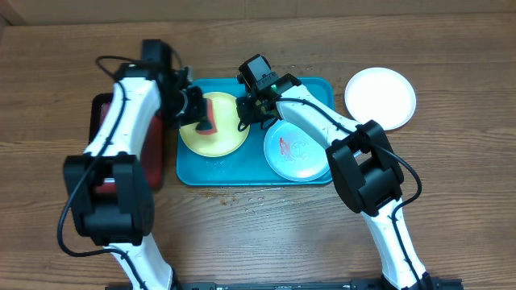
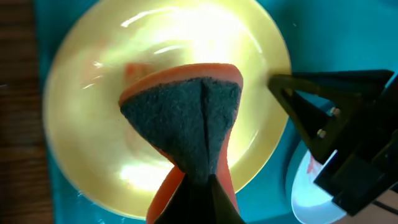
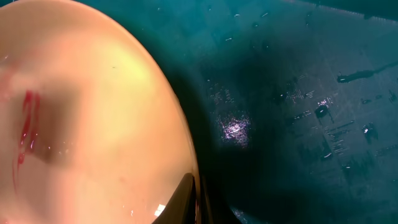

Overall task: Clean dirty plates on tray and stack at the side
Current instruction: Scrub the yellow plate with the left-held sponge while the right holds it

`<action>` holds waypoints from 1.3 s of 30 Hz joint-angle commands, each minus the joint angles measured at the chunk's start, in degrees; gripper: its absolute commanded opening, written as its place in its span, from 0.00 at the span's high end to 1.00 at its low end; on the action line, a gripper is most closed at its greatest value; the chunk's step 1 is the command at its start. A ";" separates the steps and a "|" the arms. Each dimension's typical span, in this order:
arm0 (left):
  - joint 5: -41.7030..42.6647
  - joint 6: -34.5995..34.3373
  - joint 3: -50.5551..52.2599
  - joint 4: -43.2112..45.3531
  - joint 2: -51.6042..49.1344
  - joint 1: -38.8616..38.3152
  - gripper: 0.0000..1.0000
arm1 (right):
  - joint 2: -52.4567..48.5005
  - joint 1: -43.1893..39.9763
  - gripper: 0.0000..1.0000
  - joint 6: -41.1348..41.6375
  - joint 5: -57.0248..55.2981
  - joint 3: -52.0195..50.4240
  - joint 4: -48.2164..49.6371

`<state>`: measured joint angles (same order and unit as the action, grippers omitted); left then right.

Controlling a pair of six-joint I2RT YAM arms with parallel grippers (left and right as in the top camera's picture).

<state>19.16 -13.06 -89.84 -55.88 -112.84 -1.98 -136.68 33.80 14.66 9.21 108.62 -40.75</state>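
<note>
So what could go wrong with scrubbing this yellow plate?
The right fingers pinch only the rim of the yellow plate, so hard scrubbing with the sponge could tug it loose. The tray looks wet, so the plate might slide. A red smear could get missed.

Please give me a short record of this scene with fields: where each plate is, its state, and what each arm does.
tray: teal, middle of table
yellow-green plate: on tray, left half; a red streak shows
mint-blue plate: on tray, right half; red smear
white plate: on table, right of tray; looks clean
left gripper: jaws shut on sponge, over yellow-green plate
right gripper: at yellow-green plate's right rim; grip unclear
</note>
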 commanded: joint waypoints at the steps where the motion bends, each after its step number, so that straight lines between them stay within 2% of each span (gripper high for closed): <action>1: -5.84 -2.34 -1.29 0.94 -0.13 -2.84 0.96 | -1.05 0.70 0.96 -1.42 -0.15 -1.75 -0.66; 10: -15.63 -3.91 -1.29 3.72 -2.27 -7.50 0.96 | -1.05 0.70 0.96 -1.42 -0.17 -1.75 -0.90; 23: -15.30 -3.82 -1.27 5.16 -8.87 -7.54 0.96 | -1.05 0.68 0.96 -1.42 -0.17 -1.75 -0.87; 28: -22.34 -3.67 -1.29 3.82 -9.68 -7.41 0.96 | -1.05 0.68 0.96 -1.44 -0.17 -1.75 -0.90; 34: -36.74 -3.63 -1.33 2.75 -9.49 -7.39 0.96 | -1.05 0.68 0.96 -1.44 -0.20 -1.75 -0.90; 39: -35.52 -2.01 -1.62 4.63 -9.49 -7.43 0.96 | -1.05 0.63 0.96 -1.44 -0.20 -1.75 -0.83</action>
<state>-12.71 -16.27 -90.48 -52.27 -121.12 -9.74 -136.68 33.80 14.31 9.21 108.62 -40.80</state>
